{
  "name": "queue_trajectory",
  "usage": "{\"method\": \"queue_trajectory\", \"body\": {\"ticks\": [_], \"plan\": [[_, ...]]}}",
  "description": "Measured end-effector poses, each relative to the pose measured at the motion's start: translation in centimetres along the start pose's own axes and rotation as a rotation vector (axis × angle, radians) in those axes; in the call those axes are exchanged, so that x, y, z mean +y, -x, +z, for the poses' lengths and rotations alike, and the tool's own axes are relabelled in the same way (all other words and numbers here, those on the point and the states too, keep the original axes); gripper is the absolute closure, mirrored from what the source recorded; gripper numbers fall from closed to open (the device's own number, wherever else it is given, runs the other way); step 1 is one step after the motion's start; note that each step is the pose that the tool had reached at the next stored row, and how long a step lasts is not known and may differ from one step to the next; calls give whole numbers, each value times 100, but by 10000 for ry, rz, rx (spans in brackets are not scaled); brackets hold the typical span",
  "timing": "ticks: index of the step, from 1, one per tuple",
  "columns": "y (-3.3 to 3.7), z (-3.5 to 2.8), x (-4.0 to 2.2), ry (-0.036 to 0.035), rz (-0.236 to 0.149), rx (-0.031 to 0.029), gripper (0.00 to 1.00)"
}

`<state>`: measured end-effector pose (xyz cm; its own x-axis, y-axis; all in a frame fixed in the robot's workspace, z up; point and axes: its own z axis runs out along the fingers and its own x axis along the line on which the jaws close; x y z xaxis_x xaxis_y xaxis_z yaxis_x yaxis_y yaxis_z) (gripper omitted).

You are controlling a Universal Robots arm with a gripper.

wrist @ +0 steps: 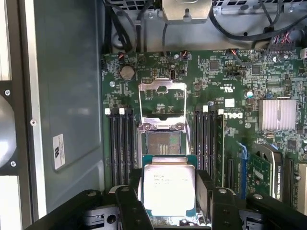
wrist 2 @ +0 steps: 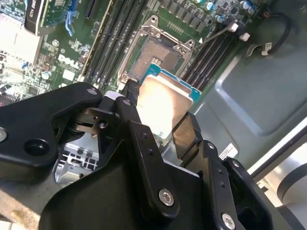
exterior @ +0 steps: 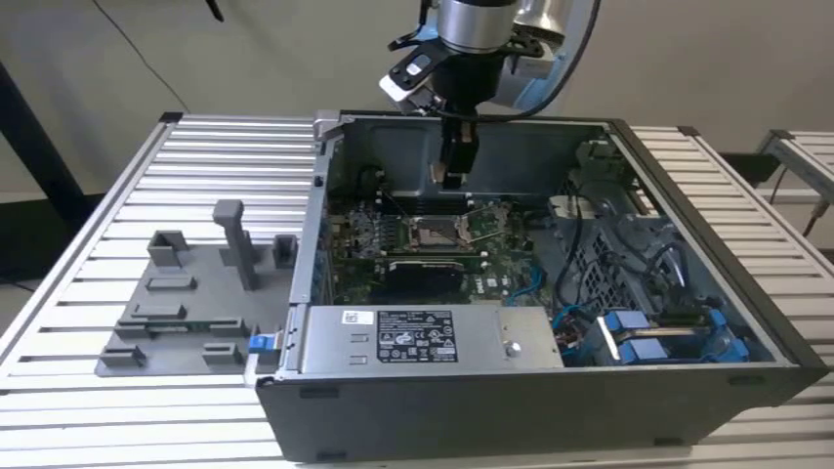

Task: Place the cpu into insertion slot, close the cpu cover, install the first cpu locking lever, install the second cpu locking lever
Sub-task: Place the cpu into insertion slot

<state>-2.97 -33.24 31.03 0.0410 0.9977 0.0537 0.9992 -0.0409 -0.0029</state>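
On the counter (exterior: 78, 410), exterior view's left: a grey moulded plastic fixture (exterior: 183, 313) with upright posts lies on the pale slatted metal counter; it is just beside the case's side wall.
Case (exterior: 521, 410): large grey metal computer case, open on top, resting on the counter; a silver power-supply box with a black label (exterior: 417, 337) sits along the edge nearest the exterior camera.
Board (exterior: 352, 244): green circuit board, flat on the case floor; long narrow black memory slots (wrist: 122, 139) stand in two banks.
Insertion slot (wrist: 164, 143): square socket with a dark centre and thin silver rim, between the two banks; the dark centre lies bare.
Cpu cover (wrist: 148, 85): thin square silver metal frame plate with a cut-out middle; swung up and standing open on the insertion slot's side away from the cpu.
Gripper (exterior: 452, 176): black gripper on the arm, hanging down inside the case above the board; its fingers (wrist: 204, 191) are closed on the cpu, one on each of two opposite edges.
Cpu (wrist: 169, 189): small flat square chip, silvery metal top up, blue-green rim; held between the fingers, not seated; in the first wrist view it overlaps the insertion slot's edge that faces the gripper.
Exterior view's right: black cables and blue connectors (exterior: 651, 337) lie in the case's corner; a finned silver heat sink (wrist: 277, 115) stands on the board.
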Motion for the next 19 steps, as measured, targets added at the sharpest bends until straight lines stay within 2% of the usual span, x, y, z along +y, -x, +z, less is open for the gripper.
{"method": "queue_trajectory", "body": {"ticks": [19], "plan": [[13, 257, 1, 34, -1, 2, 46]]}}
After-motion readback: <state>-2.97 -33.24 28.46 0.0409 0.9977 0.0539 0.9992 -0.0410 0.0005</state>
